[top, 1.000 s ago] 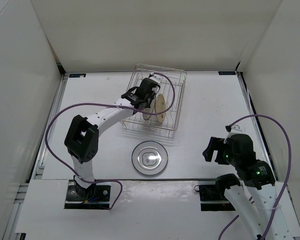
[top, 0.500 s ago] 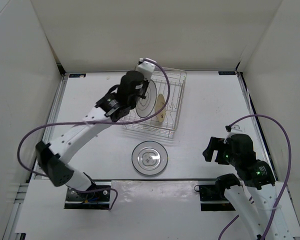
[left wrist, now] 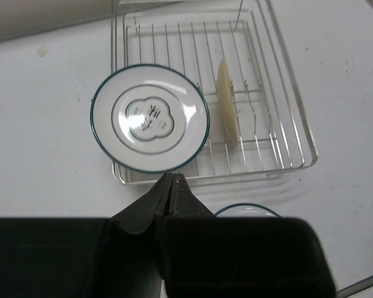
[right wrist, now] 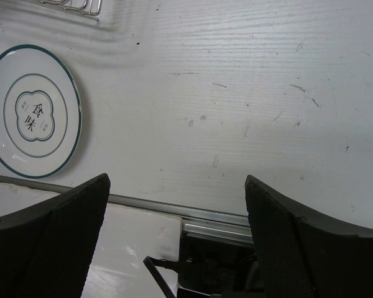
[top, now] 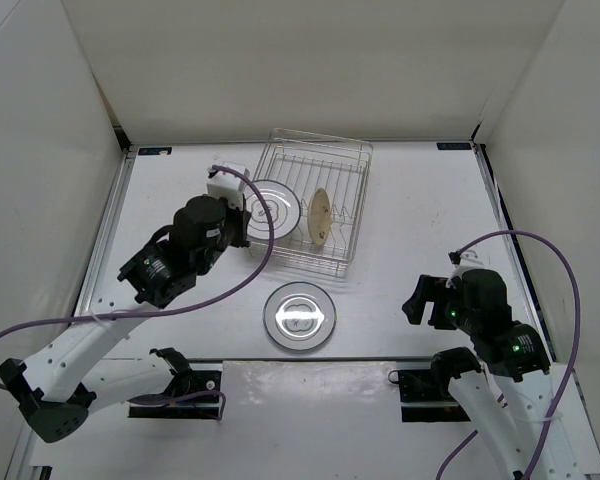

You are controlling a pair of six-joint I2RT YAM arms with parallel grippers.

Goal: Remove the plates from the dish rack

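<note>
We find one ringed plate clear of the left claw, at the left edge of the dish rack (tan plate upright inside). A second ringed plate lies on the table; the right claw is spread.

You see the white worktop from overhead. 2 wrist cameras look down closer, left over the rectangular silver wire dish rack. All 3 share the dark-rimmed white plate outside it.
</note>
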